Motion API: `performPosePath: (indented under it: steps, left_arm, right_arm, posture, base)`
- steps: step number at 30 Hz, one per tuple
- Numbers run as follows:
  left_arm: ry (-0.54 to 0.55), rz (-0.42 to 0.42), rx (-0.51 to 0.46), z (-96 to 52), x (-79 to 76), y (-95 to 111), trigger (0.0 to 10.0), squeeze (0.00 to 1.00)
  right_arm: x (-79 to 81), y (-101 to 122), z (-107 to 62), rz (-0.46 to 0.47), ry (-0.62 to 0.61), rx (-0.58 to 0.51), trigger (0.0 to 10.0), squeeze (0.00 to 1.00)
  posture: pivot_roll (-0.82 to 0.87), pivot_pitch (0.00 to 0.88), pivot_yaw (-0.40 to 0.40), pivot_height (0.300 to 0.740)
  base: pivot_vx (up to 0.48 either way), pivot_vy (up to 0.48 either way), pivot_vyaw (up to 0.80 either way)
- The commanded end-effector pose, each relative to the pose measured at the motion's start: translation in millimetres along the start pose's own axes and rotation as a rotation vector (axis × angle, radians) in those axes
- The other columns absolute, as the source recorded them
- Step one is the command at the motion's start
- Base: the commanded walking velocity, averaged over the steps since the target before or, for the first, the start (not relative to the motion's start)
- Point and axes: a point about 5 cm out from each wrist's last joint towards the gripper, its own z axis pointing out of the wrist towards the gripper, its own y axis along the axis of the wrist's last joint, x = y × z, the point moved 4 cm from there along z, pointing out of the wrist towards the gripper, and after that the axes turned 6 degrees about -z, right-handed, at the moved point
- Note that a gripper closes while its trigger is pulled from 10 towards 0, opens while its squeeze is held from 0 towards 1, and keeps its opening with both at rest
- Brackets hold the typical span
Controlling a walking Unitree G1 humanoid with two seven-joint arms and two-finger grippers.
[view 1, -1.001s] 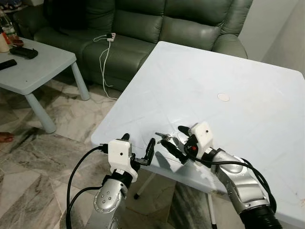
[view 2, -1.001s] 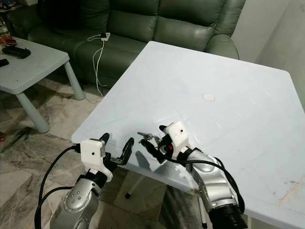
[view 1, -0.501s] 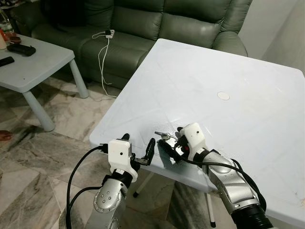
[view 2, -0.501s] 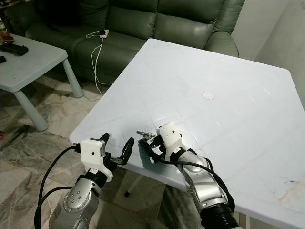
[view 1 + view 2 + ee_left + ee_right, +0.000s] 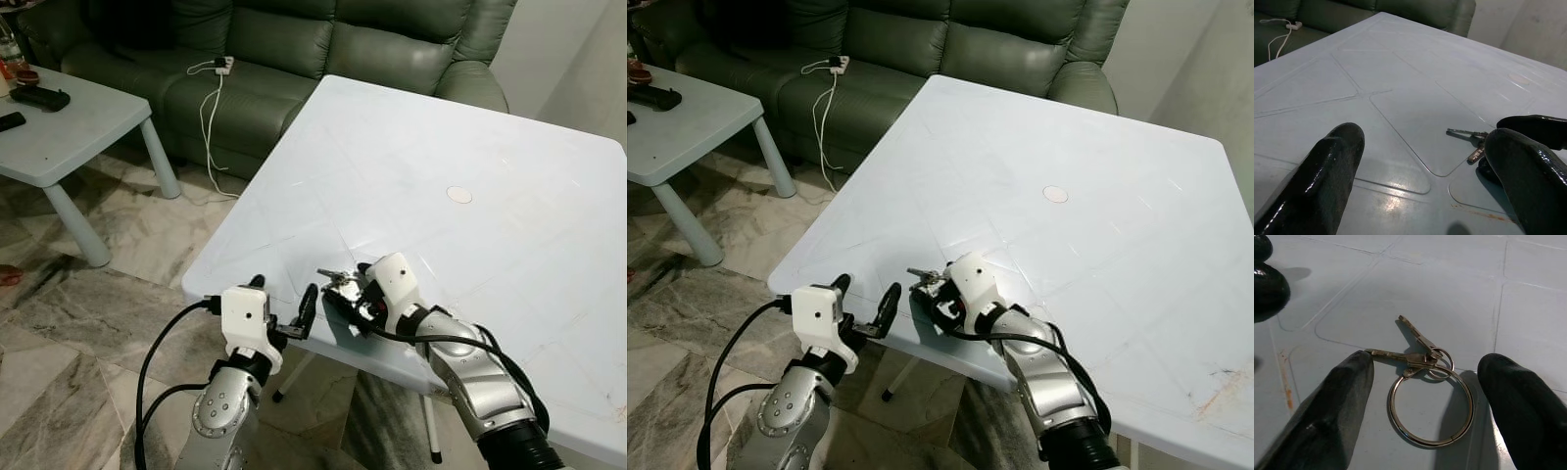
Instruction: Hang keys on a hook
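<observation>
Keys [image 5: 1418,350] are lying flat on the pale blue bench [image 5: 509,157] near its front edge, two of them on a small ring hooked to a big split ring [image 5: 1431,406]. My right gripper [image 5: 1422,396] is down over them with its fingers [image 5: 1327,416] spread wide, one on each side of the bunch, nothing pinched yet. Left gripper [image 5: 284,305] hovers just off the bench edge, also spread open and holding nothing, pointing forward, with the keys off to its right.

What worries me from here: everything is thin metal lying flat on a smooth plastic top. If I close the fingers without getting low enough, I reckon the fat rubbery tips will just ride over the ring or push it along instead of getting under it. The keys fan out toward one fingertip, so that side may touch first and spin the whole bunch away. And they're close to the bench edge, so a bad nudge could send them onto the marble floor [image 5: 118,284], which would be a pain to recover.

Also can't spot any hook from the head cameras, just the green sofa [image 5: 294,49] and the small side table [image 5: 69,127], so even with a good grab a loose pinch on the ring could let the keys swing and slip while walking
</observation>
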Motion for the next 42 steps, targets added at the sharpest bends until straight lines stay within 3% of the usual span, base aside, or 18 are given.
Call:
performPosePath:
  steps: [1,27,42]
  left_arm:
    - [-0.010,-0.015,-0.015,-0.1,-6.2,4.1,10.0,0.00]
    - [-0.006,-0.013,-0.014,-0.6,-5.9,3.0,10.0,0.00]
    - [0.002,-0.019,-0.015,0.4,-4.6,3.7,10.0,0.00]
  right_arm:
    - [1.4,-3.5,-2.5,0.000,0.018,0.012,0.0,0.00]
    - [4.6,-2.9,0.6,-0.021,0.030,0.017,0.0,0.00]
    - [-3.1,0.6,0.7,-0.016,-0.008,0.001,0.0,0.00]
  posture:
    - [0.01,0.122,-0.126,0.740]
    - [0.02,0.093,-0.128,0.740]
    - [0.02,0.106,-0.131,0.740]
  base:
    - [0.000,0.000,0.00]
    - [0.000,0.000,0.00]
    - [0.000,0.000,0.00]
